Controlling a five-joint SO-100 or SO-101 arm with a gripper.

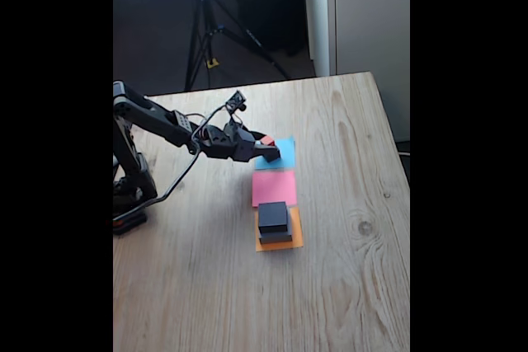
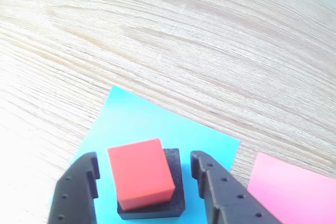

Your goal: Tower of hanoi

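The black two-finger gripper (image 2: 144, 174) stands at the bottom of the wrist view with its jaws apart, one finger on each side of the tiny red cube (image 2: 140, 173), and a thin gap shows on both sides, so it grasps nothing. The cube sits on the small dark grey square block (image 2: 176, 192), which lies on the blue paper square (image 2: 152, 124). In the fixed view, the black arm (image 1: 165, 125) reaches from the left to the centre. Lower in this view, the medium black block (image 1: 273, 217) rests on the wide flat grey block (image 1: 276, 238), on the orange paper square (image 1: 296, 228). The pink paper square (image 1: 274, 188) lies between, on the light wooden table (image 1: 346, 204).
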